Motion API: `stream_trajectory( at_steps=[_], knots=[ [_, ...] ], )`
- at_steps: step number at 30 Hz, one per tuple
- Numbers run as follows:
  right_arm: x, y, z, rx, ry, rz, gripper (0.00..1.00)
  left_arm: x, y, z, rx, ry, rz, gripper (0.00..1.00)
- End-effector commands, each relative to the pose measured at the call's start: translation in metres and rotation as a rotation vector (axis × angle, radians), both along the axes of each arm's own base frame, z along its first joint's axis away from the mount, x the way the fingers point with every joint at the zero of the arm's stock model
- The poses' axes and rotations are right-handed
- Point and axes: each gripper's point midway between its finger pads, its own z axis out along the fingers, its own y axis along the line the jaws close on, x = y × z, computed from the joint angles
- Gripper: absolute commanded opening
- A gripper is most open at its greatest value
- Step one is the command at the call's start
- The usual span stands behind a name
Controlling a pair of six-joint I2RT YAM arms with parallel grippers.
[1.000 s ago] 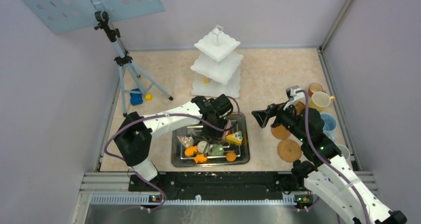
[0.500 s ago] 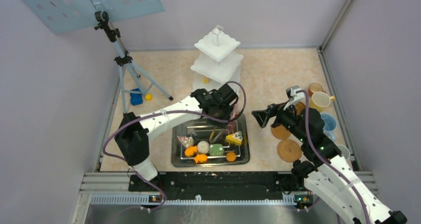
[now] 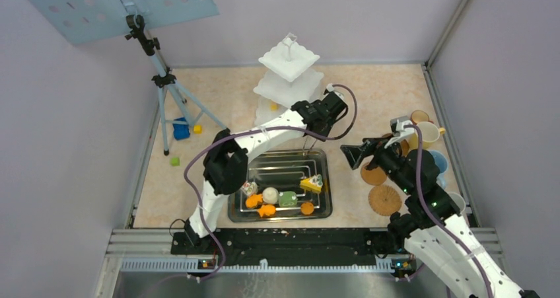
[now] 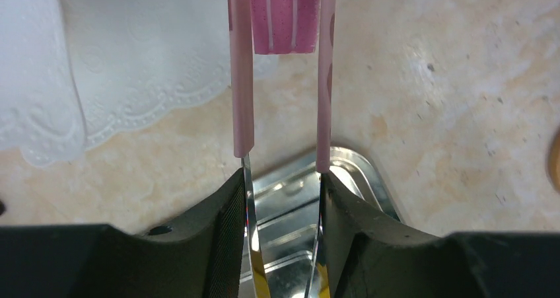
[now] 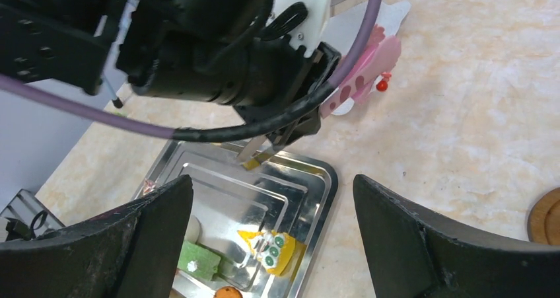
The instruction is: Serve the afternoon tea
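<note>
Beige marbled tabletop [image 3: 370,86], walled in grey-lilac, is shown with the white three-tier stand [image 3: 288,80] at its far middle. Just in front of the stand, a steel tray [image 3: 277,169] is seen with most of the pastries [image 3: 288,198] lying in it, unserved. Well to the right of the stand, four mugs [image 3: 426,134] are clustered against the wall, with round coasters [image 3: 385,199] laid beside them. The left gripper [image 3: 321,116], reached out to the stand's front right, is clamped on a pair of pink tongs [image 4: 242,80], between whose arms a pink pastry [image 4: 282,20] is pinched, low beside the bottom tier's scalloped edge. The right gripper [image 3: 349,154] is held idle to the right of the stand and short of the mugs, its fingers spread wide and holding nothing. Plating of the pastries is judged to be the step in hand, with the task early on. For the next move, the tongs would need to be carried over a tier and eased apart so that the pastry is set down flat.
</note>
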Motion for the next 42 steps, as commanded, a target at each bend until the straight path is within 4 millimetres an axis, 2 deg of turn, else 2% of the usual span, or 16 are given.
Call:
stream_trajectory(
  at_steps=[1, 9, 21, 25, 33, 38, 42],
  knots=[
    [-0.003, -0.008, 0.012, 0.021, -0.033, -0.040, 0.89, 0.048, 0.007, 0.021, 0.048, -0.129, 0.034, 0.42],
    [-0.009, -0.028, 0.017, 0.048, -0.078, -0.121, 0.89, 0.079, 0.024, 0.002, 0.157, -0.168, 0.061, 0.42],
    [-0.014, -0.035, 0.018, 0.047, -0.090, -0.143, 0.89, 0.093, 0.036, -0.020, 0.251, -0.163, 0.070, 0.51],
    [-0.014, -0.035, 0.018, 0.047, -0.090, -0.141, 0.90, 0.092, 0.036, -0.021, 0.247, -0.156, 0.067, 0.60],
    [-0.014, -0.032, 0.019, 0.050, -0.089, -0.130, 0.90, 0.082, 0.029, -0.004, 0.177, -0.139, 0.053, 0.60],
    [-0.015, -0.032, 0.020, 0.051, -0.089, -0.129, 0.90, 0.061, 0.007, 0.020, 0.051, -0.106, -0.019, 0.59],
    [-0.014, -0.032, 0.019, 0.050, -0.081, -0.126, 0.90, 0.040, 0.000, 0.033, -0.020, -0.069, -0.063, 0.58]
  ],
)
